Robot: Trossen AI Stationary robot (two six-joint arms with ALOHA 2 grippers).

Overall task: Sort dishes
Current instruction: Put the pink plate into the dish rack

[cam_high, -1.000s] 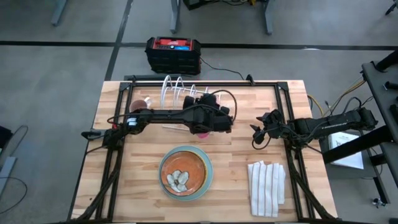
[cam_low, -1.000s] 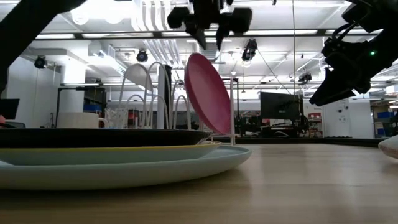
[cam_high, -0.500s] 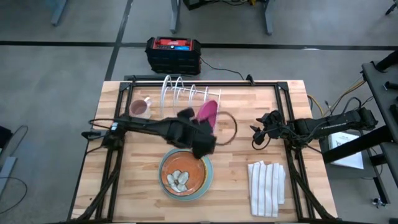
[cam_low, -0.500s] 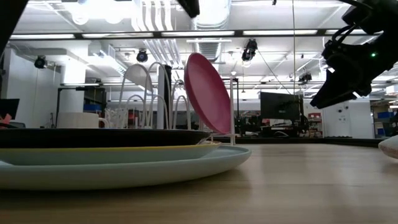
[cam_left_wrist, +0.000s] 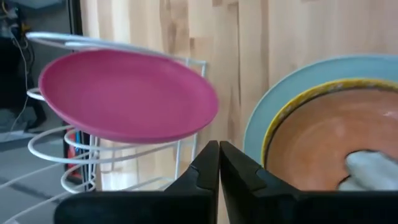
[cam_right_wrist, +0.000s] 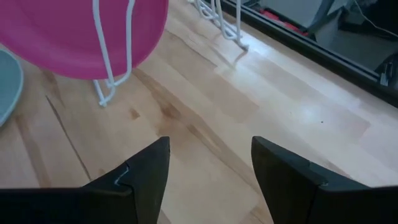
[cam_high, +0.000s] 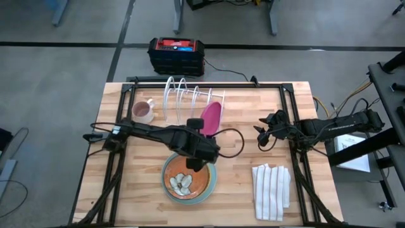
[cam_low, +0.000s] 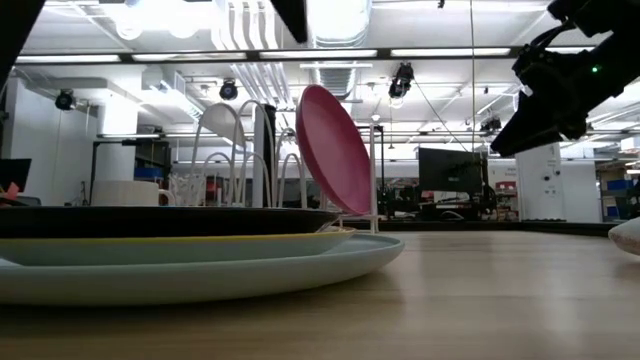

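1. Wooden table [cam_high: 253, 120] carried a wire rack [cam_high: 186, 95] with the magenta-pink plate [cam_high: 211, 118] leaning in it.
2. Left gripper [cam_high: 201, 158], fingers pressed together and empty, hovered over the orange-brown plate [cam_high: 185, 180] topping the stack.
3. Spreading the fingers before pinching that plate's rim seemed wise.
4. Right gripper [cam_high: 261, 135] waited with fingers apart.

wood table [cam_high: 253, 120]: white wire rack [cam_high: 185, 96] with pink plate [cam_high: 211, 118] at back, mug [cam_high: 143, 111] beside it, teal plate [cam_high: 211, 180] under a stack front-center, striped cloth [cam_high: 271, 190] front-right.
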